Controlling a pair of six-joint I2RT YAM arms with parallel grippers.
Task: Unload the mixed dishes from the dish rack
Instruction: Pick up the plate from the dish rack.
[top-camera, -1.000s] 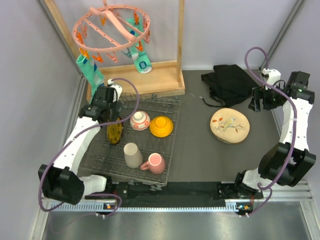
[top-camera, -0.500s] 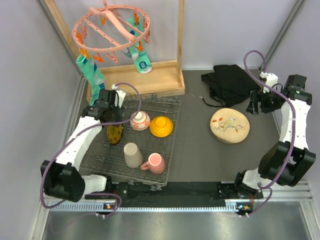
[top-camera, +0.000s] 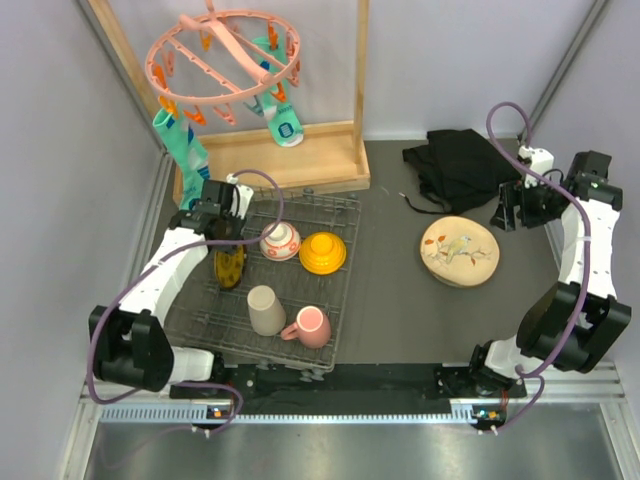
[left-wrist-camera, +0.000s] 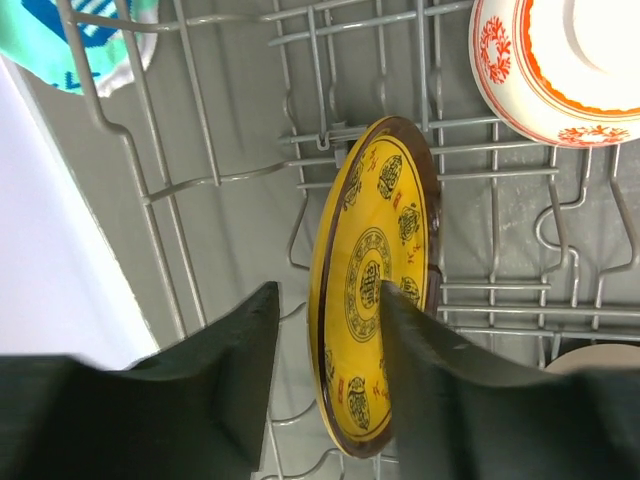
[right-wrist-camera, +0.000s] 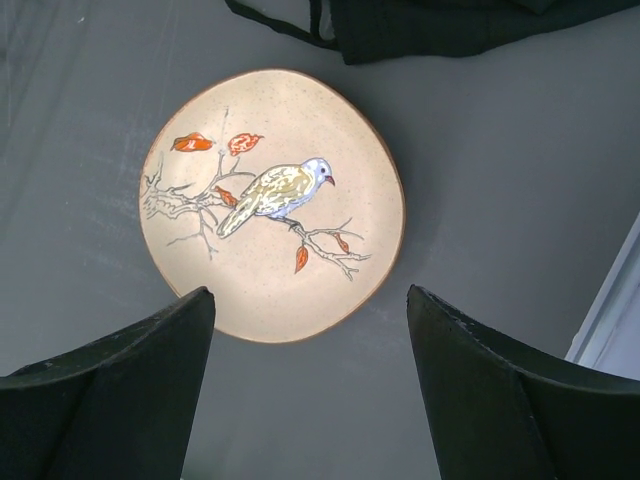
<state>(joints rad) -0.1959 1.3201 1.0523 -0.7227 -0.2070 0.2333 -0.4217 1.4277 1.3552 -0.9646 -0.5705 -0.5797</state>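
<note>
You are working on a dark grey counter boxed in by pale walls. At the far left stands a wooden frame with a pink peg hanger and socks clipped to it. A black cloth lies crumpled at the far right.

The rack sits on the left half of the counter. In it you have the yellow plate on edge near the far left, and the red-white bowl and orange bowl upside down beside it. The cup and mug are toward the near side.

Your left claw is down in the rack, part open, astride the yellow plate's rim. One finger is in front of the patterned face, the other is on the outer side, and a sliver of gap shows between that one and the rim. It is not clamped on the plate.

The bird plate lies flat on the bare counter, right of the rack and near the cloth. Your right claw hangs above it, spread wide and holding nothing, with the plate showing between and beyond its two fingers
</note>
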